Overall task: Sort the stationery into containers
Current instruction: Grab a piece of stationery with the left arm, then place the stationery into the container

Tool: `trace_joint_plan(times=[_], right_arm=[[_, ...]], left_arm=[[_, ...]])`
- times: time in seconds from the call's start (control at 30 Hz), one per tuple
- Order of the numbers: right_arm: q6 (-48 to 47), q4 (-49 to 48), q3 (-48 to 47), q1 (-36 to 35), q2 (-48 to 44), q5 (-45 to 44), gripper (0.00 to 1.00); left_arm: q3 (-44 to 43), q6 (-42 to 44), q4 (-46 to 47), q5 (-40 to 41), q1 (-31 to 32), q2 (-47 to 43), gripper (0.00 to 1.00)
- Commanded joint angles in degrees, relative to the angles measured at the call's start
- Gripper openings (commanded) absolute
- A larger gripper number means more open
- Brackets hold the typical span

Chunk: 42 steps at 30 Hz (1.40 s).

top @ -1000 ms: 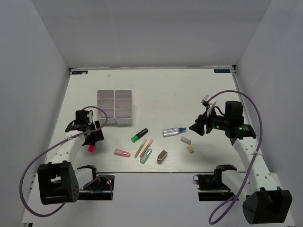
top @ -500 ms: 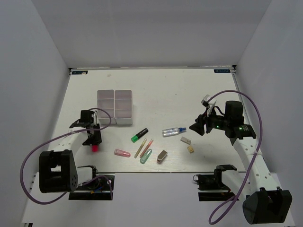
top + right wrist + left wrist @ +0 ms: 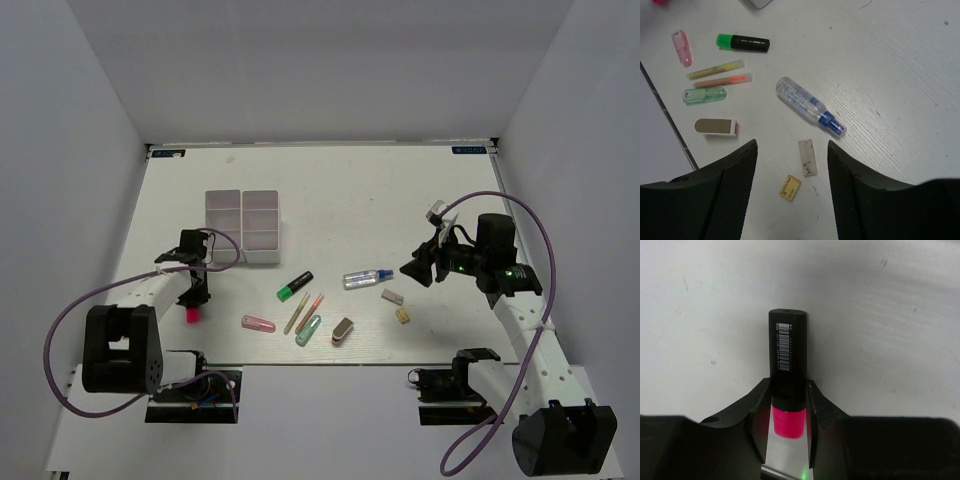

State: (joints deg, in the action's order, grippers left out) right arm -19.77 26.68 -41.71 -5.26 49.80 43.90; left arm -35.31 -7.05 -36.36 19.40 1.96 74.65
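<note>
1. The white table [image 3: 350, 190] is closed in by white walls on its left, far and right sides. The arm bases sit along its near edge.
2. The broadest open stretch of table lies toward the far edge and to the right of the organizer box [image 3: 260, 257].
3. The left gripper [image 3: 193, 298] is low near the table's left edge, just near-left of the organizer box. Its jaws pinch a pink highlighter [image 3: 787, 350] at the join of black body and pink cap, and the cap points away from the wrist.
4. The right gripper [image 3: 418, 268] hangs above the right side of the table, with its jaws spread and nothing between them.
5. The loose stationery lies in a band between the arms, with the nearest pieces close to the near edge:
   - green highlighter [image 3: 295, 286]
   - clear bottle [image 3: 367, 277]
   - pink capsule [image 3: 257, 323]
   - yellow pen [image 3: 297, 315] and pink pen [image 3: 313, 303] side by side
   - teal tube [image 3: 308, 330]
   - rounded grey piece [image 3: 343, 329]
   - grey block [image 3: 392, 296]
   - tan block [image 3: 403, 316]
6. The organizer box stands left of centre, with two columns of compartments. From above the compartments look plain white, and any contents cannot be made out.
</note>
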Motion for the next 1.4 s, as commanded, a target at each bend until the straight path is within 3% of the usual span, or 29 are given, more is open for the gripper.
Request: trace_joint_plan(times=[0.0, 0.27, 0.4, 0.6, 0.67, 0.8, 0.93, 1.07, 1.2, 1.37], right_arm=[[0.5, -2.1, 0.4, 0.2, -1.0, 1.7, 0.61], [0.5, -2.4, 0.7, 0.2, -0.7, 1.9, 0.61], [0.6, -2.5, 0.8, 0.2, 0.0, 1.7, 0.61], [0.3, -2.6, 0.8, 0.1, 1.3, 1.7, 0.61], [0.4, -3.0, 1.2, 0.2, 1.9, 2.2, 0.61], [-0.1, -2.8, 1.4, 0.2, 3.4, 2.3, 0.61], [-0.4, -3.1, 1.1, 0.0, 5.0, 2.2, 0.61], [-0.7, -2.8, 1.1, 0.0, 5.7, 1.8, 0.61], [-1.1, -2.7, 1.2, 0.1, 5.9, 1.7, 0.61], [-1.7, -2.6, 1.2, 0.2, 6.1, 1.4, 0.61]], left_arm=[[-1.5, -3.0, -5.0, -0.2, 0.3, -4.8, 0.0], [-5.9, -6.2, -9.3, -11.6, 0.3, -19.3, 0.0], [-11.5, -7.7, -9.1, -17.6, 0.4, -20.1, 0.0], [-16.9, -6.5, 1.3, -24.5, 0.4, -15.8, 0.0], [-16.5, -6.1, 10.1, -25.4, 0.4, -14.7, 0.0], [-15.0, -7.5, 26.7, -22.5, 0.9, -12.6, 0.0], [-15.9, -5.0, 35.3, -19.7, 4.5, -9.0, 0.0], [-14.7, 5.7, 47.7, -11.2, 10.5, -5.1, 0.0], [-15.0, 15.3, 54.4, 0.0, 15.3, 0.2, 0.0], [-15.4, 24.4, 63.2, 6.9, 17.3, 4.7, 0.0]])
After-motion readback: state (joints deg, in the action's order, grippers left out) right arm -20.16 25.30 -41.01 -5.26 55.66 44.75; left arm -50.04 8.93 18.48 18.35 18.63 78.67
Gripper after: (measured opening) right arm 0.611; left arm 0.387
